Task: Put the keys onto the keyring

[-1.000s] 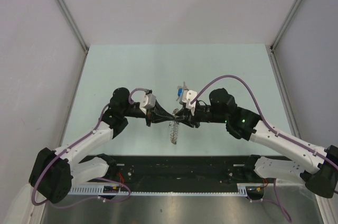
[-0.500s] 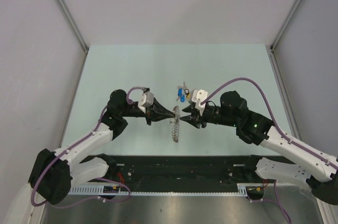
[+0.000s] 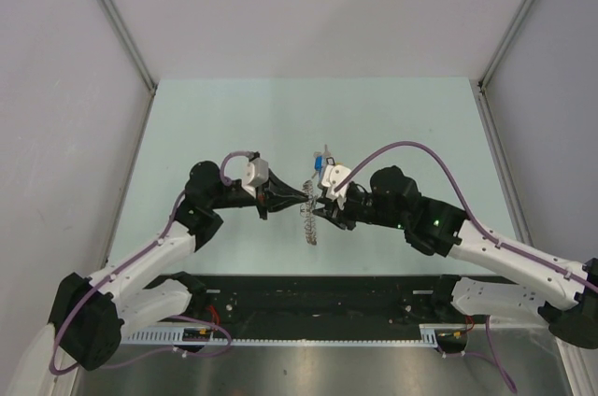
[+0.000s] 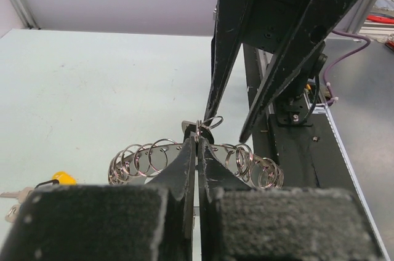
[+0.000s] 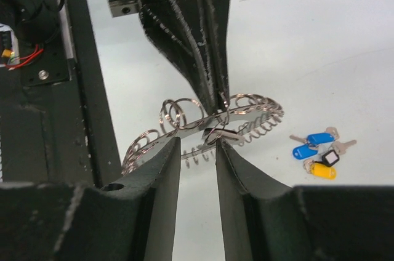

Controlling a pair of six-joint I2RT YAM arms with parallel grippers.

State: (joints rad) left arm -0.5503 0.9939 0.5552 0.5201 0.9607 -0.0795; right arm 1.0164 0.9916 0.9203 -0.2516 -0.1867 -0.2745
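The keyring (image 3: 308, 221), a flat silvery band hung with many small wire loops, stands on edge above the table between the two arms. My left gripper (image 4: 197, 144) is shut on a small loop at its top edge. A dark-rimmed oval piece (image 5: 220, 133) hangs there. My right gripper (image 5: 196, 142) faces it from the other side, jaws apart. One fingertip (image 5: 223, 145) sits right under that oval piece, and nothing is pinched. The keys (image 5: 319, 152), with blue, yellow and black-rimmed heads, lie loose on the table beyond the ring, and show small in the top view (image 3: 320, 164).
A black rail (image 3: 318, 295) with the arm bases runs along the near edge of the pale green table (image 3: 234, 125). Grey walls stand on both sides. A purple cable (image 3: 411, 148) loops over the right arm.
The right gripper pulled back to the right, away from the ring, then came in again to the ring's top edge with its jaws apart. The left gripper kept its hold throughout.
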